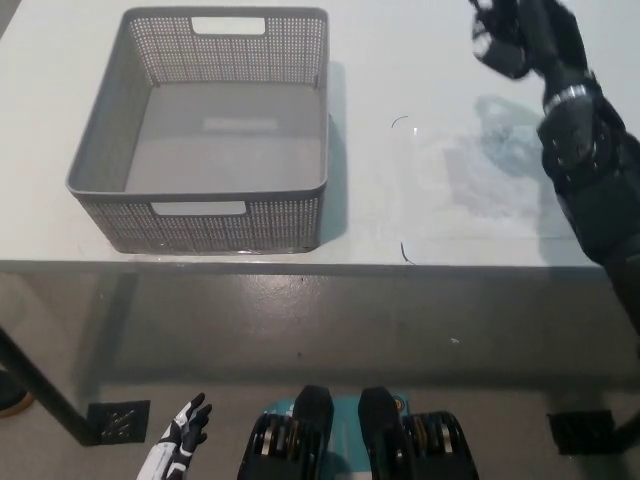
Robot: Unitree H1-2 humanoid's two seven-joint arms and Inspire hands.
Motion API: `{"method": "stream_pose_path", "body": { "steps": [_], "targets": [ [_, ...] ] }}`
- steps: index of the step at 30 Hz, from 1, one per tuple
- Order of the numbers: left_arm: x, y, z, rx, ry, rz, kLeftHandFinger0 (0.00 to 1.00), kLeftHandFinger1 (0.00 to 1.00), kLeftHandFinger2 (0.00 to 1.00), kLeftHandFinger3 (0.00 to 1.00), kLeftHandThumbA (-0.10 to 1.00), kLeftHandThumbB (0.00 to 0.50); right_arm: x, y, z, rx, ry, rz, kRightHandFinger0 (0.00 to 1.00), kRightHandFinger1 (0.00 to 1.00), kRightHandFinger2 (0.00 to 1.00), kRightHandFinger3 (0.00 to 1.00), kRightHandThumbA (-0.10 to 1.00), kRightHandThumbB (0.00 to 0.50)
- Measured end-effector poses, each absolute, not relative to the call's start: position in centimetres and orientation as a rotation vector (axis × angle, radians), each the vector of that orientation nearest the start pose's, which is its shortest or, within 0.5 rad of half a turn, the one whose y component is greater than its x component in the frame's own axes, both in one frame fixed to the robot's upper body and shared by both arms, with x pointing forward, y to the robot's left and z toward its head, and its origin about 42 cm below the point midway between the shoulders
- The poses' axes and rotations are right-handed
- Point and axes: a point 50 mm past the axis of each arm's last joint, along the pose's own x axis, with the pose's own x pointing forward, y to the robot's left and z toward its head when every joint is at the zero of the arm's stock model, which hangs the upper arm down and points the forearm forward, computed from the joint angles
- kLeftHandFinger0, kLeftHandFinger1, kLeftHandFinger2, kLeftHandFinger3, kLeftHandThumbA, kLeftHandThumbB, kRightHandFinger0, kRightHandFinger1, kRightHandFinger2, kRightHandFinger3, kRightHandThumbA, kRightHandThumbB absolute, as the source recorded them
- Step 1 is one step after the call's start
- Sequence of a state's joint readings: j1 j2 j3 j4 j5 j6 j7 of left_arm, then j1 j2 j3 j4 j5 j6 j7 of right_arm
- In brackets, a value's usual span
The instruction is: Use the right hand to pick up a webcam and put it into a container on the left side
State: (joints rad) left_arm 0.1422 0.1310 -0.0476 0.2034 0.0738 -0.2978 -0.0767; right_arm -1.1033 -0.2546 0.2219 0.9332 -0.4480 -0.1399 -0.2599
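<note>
Holding a small black webcam up near the top right corner, the black right robot hand has its fingers wrapped around the thing, clear of the white matte surface, with a soft grey shadow lying on the surface below it. Webcam is mostly hidden by the fingers, so all I can make out is a dark rounded lump with a pale spot on it; no brand or writing readable. Arm behind it looks like black glossy segments with a thin silver ring at the wrist.

Over on the left sits the grey plastic perforated basket, rectangular with rounded corners, mesh-pattern walls, a smooth solid floor and a cut-out handle slot in both the near and far walls. It's well apart from the webcam.

A couple of thin dark squiggly marks on the surface between them.

White left robot hand hangs low at the bottom left, below the surface edge, fingers spread, holding nothing.
</note>
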Motion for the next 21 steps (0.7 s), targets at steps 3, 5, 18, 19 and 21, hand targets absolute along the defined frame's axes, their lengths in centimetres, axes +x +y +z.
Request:
{"method": "stream_pose_path", "body": {
  "steps": [3,5,18,19,21],
  "targets": [
    [22.1,24.9,2.6,0.194,0.056,-0.126,1.00,1.00,1.00,1.00,0.95,0.003,56.6,-17.4,35.3,-0.806,-0.486,-0.040,0.00,0.22,0.56,0.80,-0.10,0.148],
    [22.1,24.9,2.6,0.195,0.056,-0.127,1.00,1.00,1.00,1.00,0.96,0.010,56.3,-15.4,35.8,-0.786,-0.504,-0.009,0.00,0.18,0.52,0.80,-0.10,0.165],
    [22.0,24.8,2.5,0.198,0.058,-0.142,1.00,1.00,1.00,1.00,1.00,0.011,53.0,-0.3,36.2,-0.709,-0.579,0.232,0.00,0.25,0.65,0.79,-0.10,0.174],
    [22.0,24.8,2.5,0.199,0.058,-0.144,1.00,1.00,1.00,1.00,1.00,0.011,52.7,0.8,36.0,-0.709,-0.577,0.250,0.00,0.25,0.65,0.78,-0.10,0.175],
    [22.0,24.8,2.5,0.200,0.058,-0.147,1.00,1.00,1.00,1.00,1.00,0.011,52.3,2.2,35.5,-0.714,-0.570,0.278,0.00,0.20,0.60,0.70,-0.10,0.191]
  ]
}}
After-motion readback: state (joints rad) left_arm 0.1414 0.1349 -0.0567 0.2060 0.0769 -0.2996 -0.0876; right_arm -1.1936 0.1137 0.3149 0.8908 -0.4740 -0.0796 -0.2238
